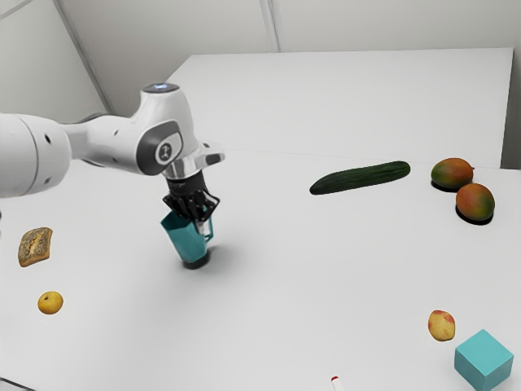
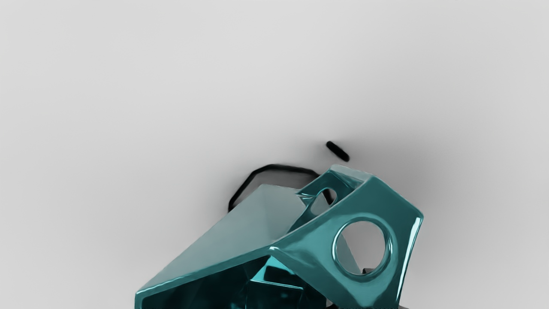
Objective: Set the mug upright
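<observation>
My gripper (image 1: 200,221) points down at the teal mug (image 1: 186,237), by its handle side; it's clenched on the mug. The mug leans, mouth up toward the exterior view's left, well in from the table's (image 1: 269,293) back edge. A wide gap separates it from the cucumber (image 1: 360,177); two mangoes (image 1: 453,173) sit farther along, near that edge.

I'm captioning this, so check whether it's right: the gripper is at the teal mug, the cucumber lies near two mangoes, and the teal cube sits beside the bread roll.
One part is wrong: the exterior view shows the teal cube beside the red-and-yellow fruit, far from the bread roll. The gripper is at the teal mug, and the cucumber lies near two mangoes.
</observation>
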